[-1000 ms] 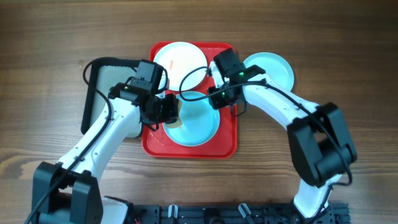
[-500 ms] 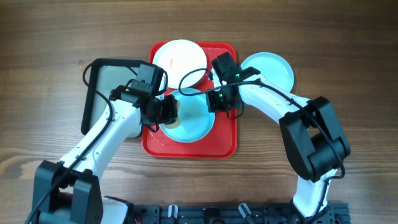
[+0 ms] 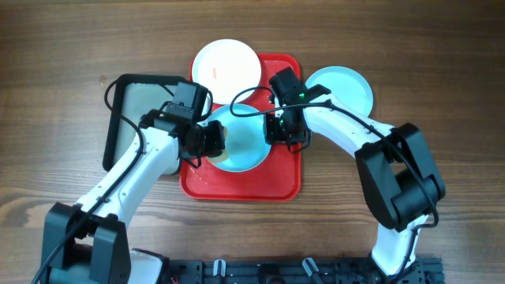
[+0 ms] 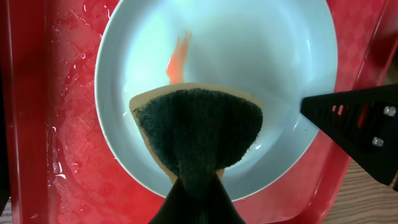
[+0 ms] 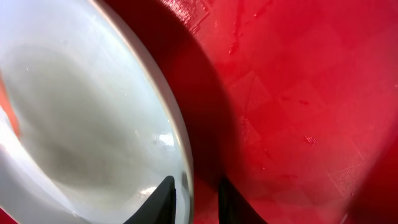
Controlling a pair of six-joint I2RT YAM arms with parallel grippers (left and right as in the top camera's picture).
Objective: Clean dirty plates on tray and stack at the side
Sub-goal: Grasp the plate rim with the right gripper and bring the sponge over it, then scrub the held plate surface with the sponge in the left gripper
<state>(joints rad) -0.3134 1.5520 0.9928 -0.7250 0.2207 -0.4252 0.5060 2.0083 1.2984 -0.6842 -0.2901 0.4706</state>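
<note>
A light blue plate (image 3: 241,140) with an orange-red smear (image 4: 179,59) sits over the red tray (image 3: 276,183). My left gripper (image 3: 213,140) is shut on a sponge (image 4: 196,127), whose dark scouring face is turned up over the plate below the smear. My right gripper (image 3: 278,130) is partly open around the plate's right rim (image 5: 177,134), one finger (image 5: 163,198) inside and one outside. A white plate (image 3: 225,65) with a small smear overhangs the tray's far edge. A second light blue plate (image 3: 343,87) lies on the table to the right.
A dark grey metal tray (image 3: 134,118) lies left of the red tray, under my left arm. The red tray floor is wet (image 4: 62,124). Bare wooden table (image 3: 442,63) surrounds everything.
The light blue plate has shifted up and left on the tray with my right gripper on its rim. The white plate has been pushed farther over the tray's far edge.
</note>
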